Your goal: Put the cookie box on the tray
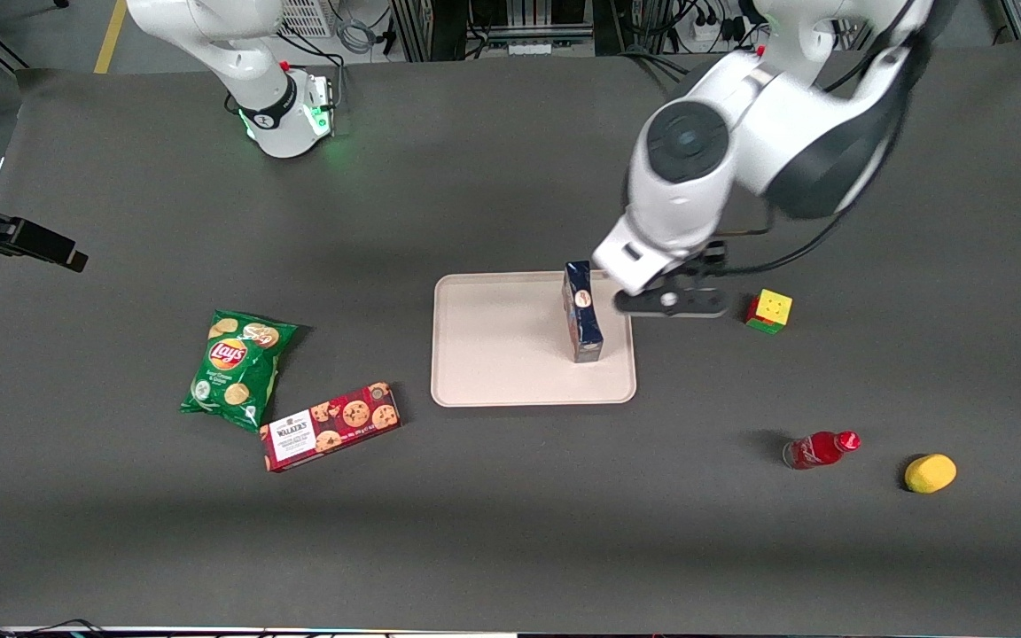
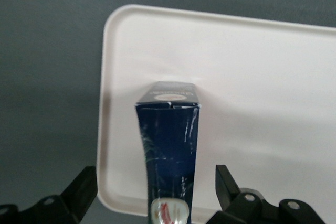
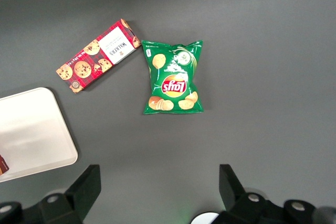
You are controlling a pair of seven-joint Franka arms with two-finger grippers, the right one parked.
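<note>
The cookie box (image 1: pixel 583 319), a dark navy carton with a round white-red logo, stands upright on the pinkish-beige tray (image 1: pixel 493 354), close to the tray's edge toward the working arm's end. My left gripper (image 1: pixel 606 276) hovers at the box's upper end, mostly hidden under the wrist. In the left wrist view the gripper (image 2: pixel 153 174) is open. Its black fingers (image 2: pixel 83 182) flank the cookie box (image 2: pixel 168 140) with a clear gap on each side, and the tray (image 2: pixel 252 77) lies beneath.
A red tartan Walkers box (image 1: pixel 331 427) and a green chips bag (image 1: pixel 238 368) lie toward the parked arm's end. A colour cube (image 1: pixel 769 311) sits beside the gripper. A red bottle (image 1: pixel 819 449) and a yellow lemon (image 1: pixel 930 473) lie nearer the front camera.
</note>
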